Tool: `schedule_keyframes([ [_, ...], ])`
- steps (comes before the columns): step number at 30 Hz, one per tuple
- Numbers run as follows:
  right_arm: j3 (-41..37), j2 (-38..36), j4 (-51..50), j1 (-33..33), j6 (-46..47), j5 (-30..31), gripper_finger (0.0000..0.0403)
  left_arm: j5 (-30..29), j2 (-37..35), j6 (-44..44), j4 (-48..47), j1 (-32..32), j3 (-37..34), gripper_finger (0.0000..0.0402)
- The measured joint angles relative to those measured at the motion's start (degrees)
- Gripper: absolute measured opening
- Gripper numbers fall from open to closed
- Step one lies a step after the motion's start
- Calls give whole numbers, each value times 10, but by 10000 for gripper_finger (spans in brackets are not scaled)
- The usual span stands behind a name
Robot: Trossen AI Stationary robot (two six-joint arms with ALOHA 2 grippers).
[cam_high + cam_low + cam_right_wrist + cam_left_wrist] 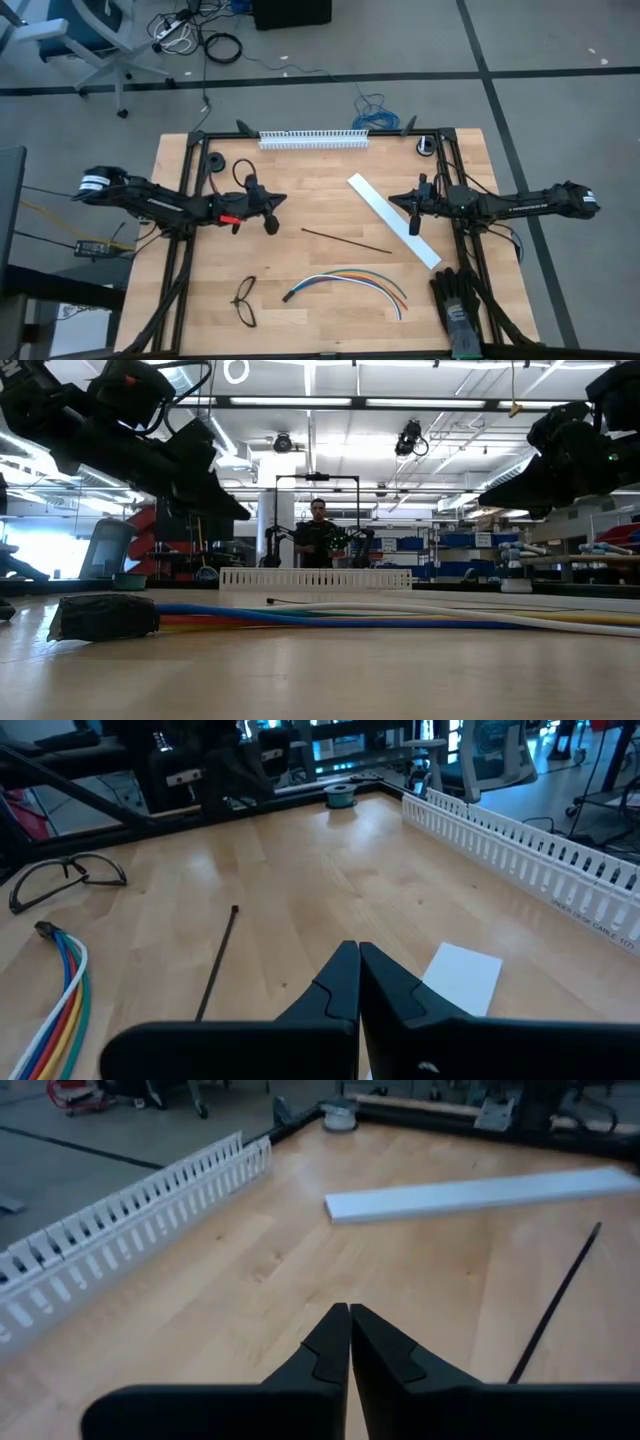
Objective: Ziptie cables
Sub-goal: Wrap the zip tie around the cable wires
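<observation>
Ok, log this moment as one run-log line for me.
stage: pre-grasp | left gripper: shut, empty, raised | right gripper: shut, empty, over white strip | ziptie: untouched | cables: loose

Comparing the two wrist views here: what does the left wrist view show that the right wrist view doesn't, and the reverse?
Only the left wrist view shows the wide flat white strip at nearly full length and the shut left gripper.

Only the right wrist view shows the cables, the black glasses and the shut right gripper.

Both show the ziptie lying free on the table, the slotted white duct, and a tape roll at the far edge.
</observation>
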Motion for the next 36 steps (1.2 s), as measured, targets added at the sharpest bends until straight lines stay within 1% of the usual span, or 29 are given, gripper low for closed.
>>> schedule_keyframes([
  [3, 0, 0, 18, 0, 0, 0, 0, 1, 19, -7, 9, 0, 0, 39],
  [8, 0, 0, 78, 0, 12, 1, 0, 5, 48, -33, 56, 0, 0, 55],
  [11, 4, 12, 67, 3, 29, 0, 0, 44, 62, -20, 75, 0, 0, 56],
  [14, 12, 43, 62, 8, 32, -1, 0, 71, 73, -6, 79, 0, 0, 56],
  [21, 56, 154, 62, 9, 56, 0, 0, 90, 81, 28, 79, 0, 1, 55],
  [25, 90, 237, 62, 8, 41, 0, 0, 93, 81, 44, 52, 0, 27, 55],
  [29, 119, 301, 64, 0, 24, 0, 0, 96, 81, 83, -39, 0, 82, 60],
  [31, 128, 322, 67, -4, 22, 0, 0, 96, 83, 108, -79, 0, 109, 66],
  [33, 134, 334, 77, -7, 17, 0, 0, 96, 83, 138, -98, 0, 124, 72],
  [35, 134, 337, 89, -9, 11, 0, 0, 96, 83, 155, -94, 0, 132, 78],
  [36, 134, 337, 91, -10, 10, 0, 0, 96, 83, 139, -83, 0, 133, 80],
])
